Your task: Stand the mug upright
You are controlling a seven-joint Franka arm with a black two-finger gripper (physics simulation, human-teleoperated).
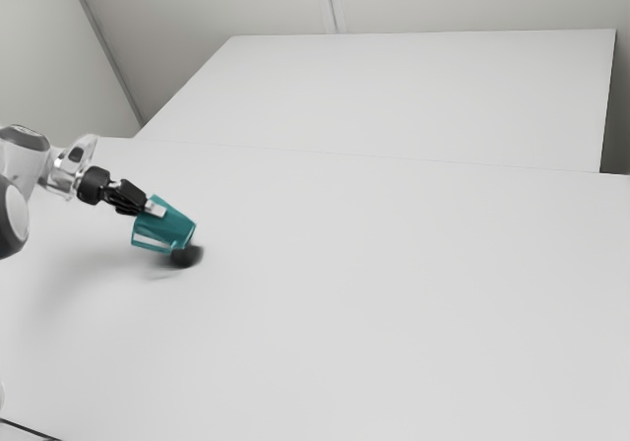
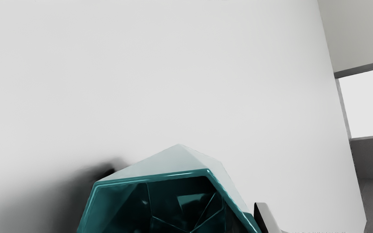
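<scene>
The gripper [image 1: 153, 208] reaches in from the exterior view's left, its fingertips at the rim of the teal mug [image 1: 165, 228]. The mug is tilted, its mouth toward my hand and its base lower, close to the table, above a dark shadow. In the wrist view the gripper [image 2: 250, 222] holds the side wall of the mug [image 2: 170, 163]; one light fingertip [image 2: 268, 217] with a dark inner face stands outside the wall, and a dark shape lies inside. The mouth faces the camera, and part of the mug is cut off.
The white table [image 1: 394, 293] stretches toward the exterior view's right. Behind it is another pale flat surface [image 1: 394, 96], with walls beyond. The wrist view shows the table's edge beside a grey wall [image 2: 358, 35] and a dark grey area [image 2: 372, 158].
</scene>
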